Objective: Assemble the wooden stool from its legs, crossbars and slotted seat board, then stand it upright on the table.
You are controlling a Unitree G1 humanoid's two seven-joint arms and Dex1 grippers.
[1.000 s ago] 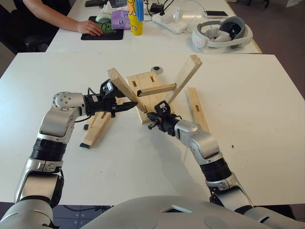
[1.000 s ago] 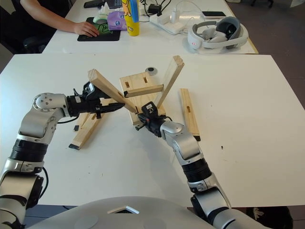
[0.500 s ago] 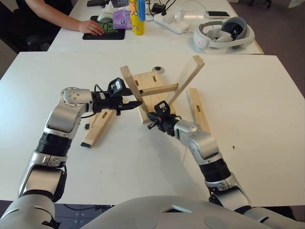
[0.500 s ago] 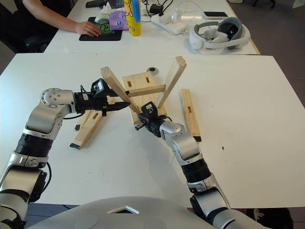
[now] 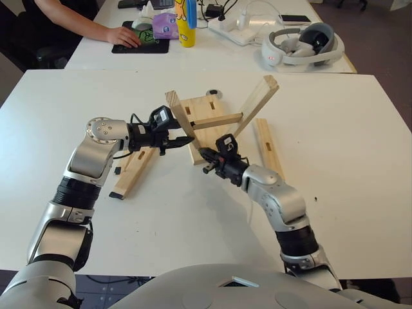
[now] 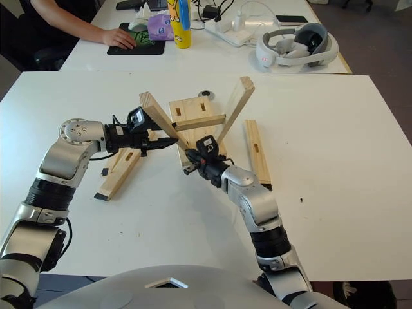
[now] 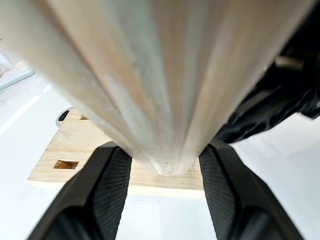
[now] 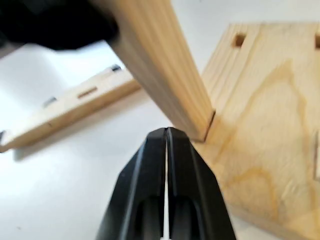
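Right gripper [image 5: 203, 154]: fingers pressed together on nothing. Its tip sits just beside the lower end of the leaning leg, at the near corner of the seat board.

Left gripper [image 5: 178, 138]: clamped on leg 1 [image 5: 174, 105]. The left wrist view has the wood running between the 2 pads [image 7: 112, 185].

Leg 1: tilted, top end toward the robot's left, lower end touching the near left corner of the seat board [image 8: 260, 125]. From here the end looks to rest on the board's edge rather than down in a slot, though I cannot be sure.

Seat board: flat on the table [image 5: 335, 212], slots facing up, near the middle.

Crossbar [image 5: 215, 120]: spans above the board from leg 1 to leg 2.

Leg 2 [image 5: 255, 105]: leans the opposite way, top toward the robot's right, foot on the board.

Loose parts: 1 slotted piece [image 5: 265, 143] flat just right of the board; another slotted piece [image 5: 131, 172] flat to its left, below the left arm.

Beyond the board: a small round object [image 5: 214, 94].

Step in hand: probably seating leg 1 into its slot, early in the build, with several parts unfitted.

Next move calls for: lining the leg's end squarely over the slot, then pressing down along the leg. The right gripper is placed to nudge the foot or brace the board. The crossbar could pop free if leg 1 swings.
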